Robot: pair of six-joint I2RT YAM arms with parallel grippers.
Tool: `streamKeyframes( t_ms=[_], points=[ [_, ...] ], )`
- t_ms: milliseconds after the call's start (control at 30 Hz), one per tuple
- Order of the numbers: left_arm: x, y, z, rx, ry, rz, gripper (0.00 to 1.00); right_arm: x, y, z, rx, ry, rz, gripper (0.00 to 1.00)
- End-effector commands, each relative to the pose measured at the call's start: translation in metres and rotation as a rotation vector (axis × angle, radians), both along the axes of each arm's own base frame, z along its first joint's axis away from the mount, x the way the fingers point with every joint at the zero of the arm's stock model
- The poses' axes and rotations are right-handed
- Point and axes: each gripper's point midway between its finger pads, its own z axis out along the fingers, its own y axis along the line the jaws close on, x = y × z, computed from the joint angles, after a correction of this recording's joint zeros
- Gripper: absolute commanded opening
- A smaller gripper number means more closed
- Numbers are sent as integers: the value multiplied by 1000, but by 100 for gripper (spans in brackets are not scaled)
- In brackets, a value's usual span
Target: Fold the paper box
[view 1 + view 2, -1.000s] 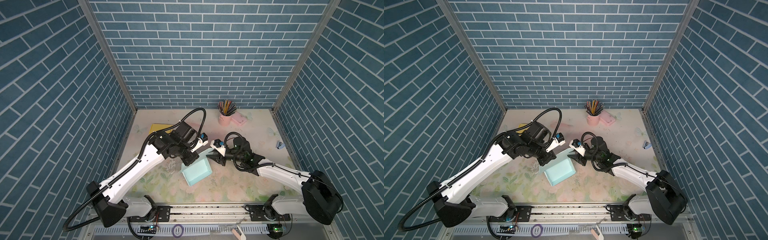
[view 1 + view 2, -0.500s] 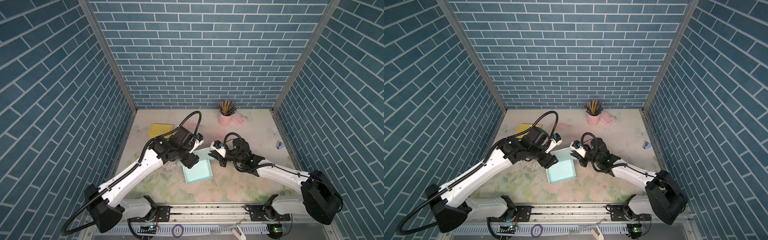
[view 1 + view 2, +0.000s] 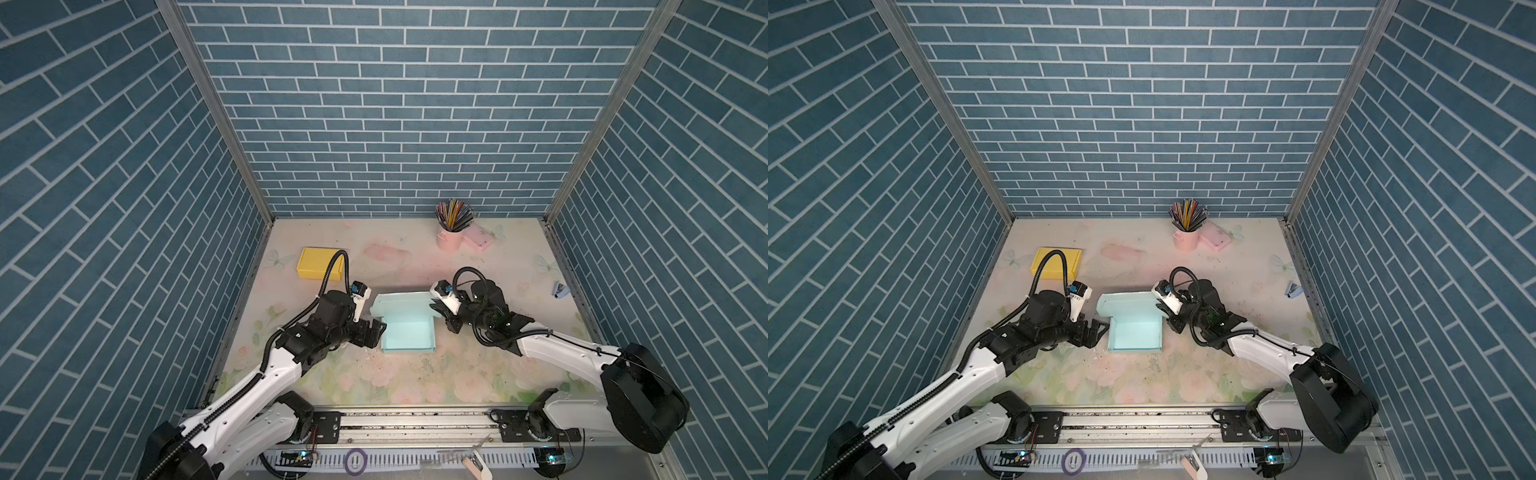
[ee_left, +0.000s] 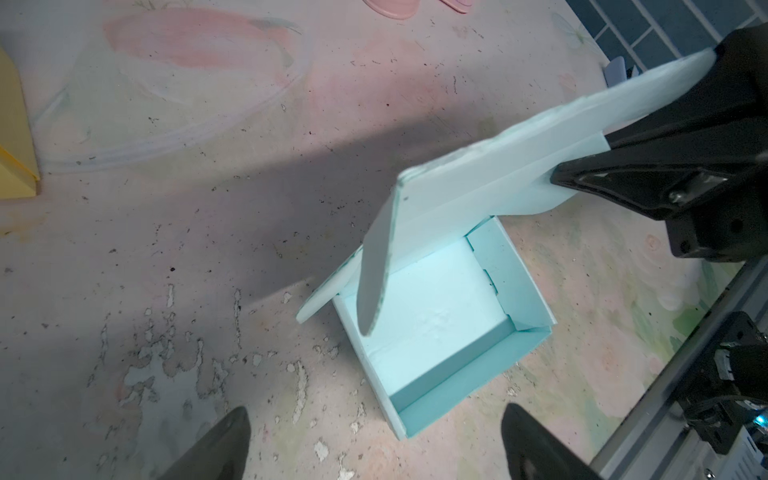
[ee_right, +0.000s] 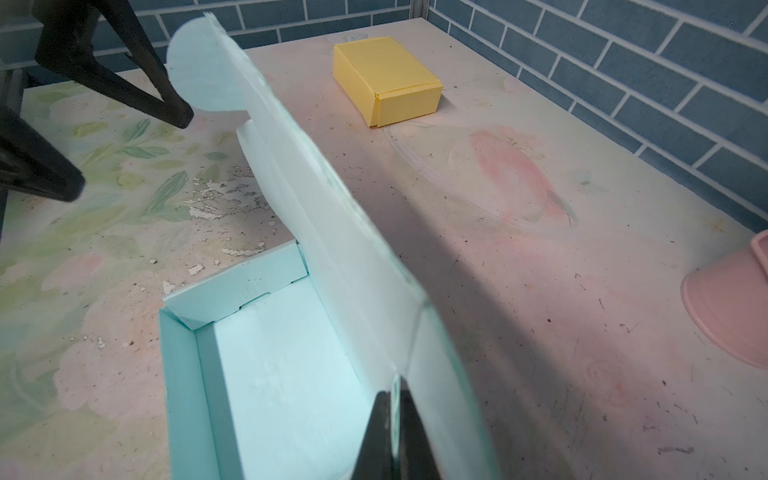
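Yellow box [image 3: 319,262] near the tabletop's [image 3: 399,259] left edge; pink pencil cup [image 3: 449,241] and pink case [image 3: 481,240] together at the far edge.

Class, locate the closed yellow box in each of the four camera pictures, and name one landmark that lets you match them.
In a top view: yellow box at the far left of the table, towards the back.
In a top view: the same spot.
Left wrist view: only a corner, cut by the picture's edge.
Right wrist view: whole, beyond the raised lid of the teal paper box.
Shared landmark: the teal paper box, in all four.
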Motion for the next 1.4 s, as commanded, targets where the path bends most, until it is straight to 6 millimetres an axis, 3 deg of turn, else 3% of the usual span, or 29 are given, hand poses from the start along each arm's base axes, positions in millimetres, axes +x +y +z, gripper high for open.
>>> streamKeyframes(
  t_ms=[0, 200, 300, 400, 567, 667, 1033, 1200, 1367],
  points=[
    [28, -3, 18, -50, -135, 57, 95, 11, -1, 6, -34, -44, -12, 0],
    [46, -15, -2, -20, -161, 9, 92, 16, -2, 0, -50, -33, -31, 0],
    [53, -22, -3, -5, -166, -24, 84, 18, -2, -2, -57, -26, -39, 0],
    [57, -24, -3, 18, -165, -36, 73, 21, -3, -4, -67, -24, -48, 0],
    [54, -25, -11, 30, -133, -52, 41, 27, -5, -8, -88, -18, -81, 2],
    [51, -25, -13, 20, -118, -52, 31, 30, -7, -10, -101, -14, -93, 3],
    [50, -11, -6, 60, -106, 14, 13, 30, -10, -2, -82, 8, -132, 14],
    [55, -13, 0, 76, -118, 32, 5, 32, -11, 0, -80, 29, -163, 13],
    [58, -18, 5, 66, -134, 37, 3, 29, -6, 0, -97, 41, -169, 6]
  ],
)
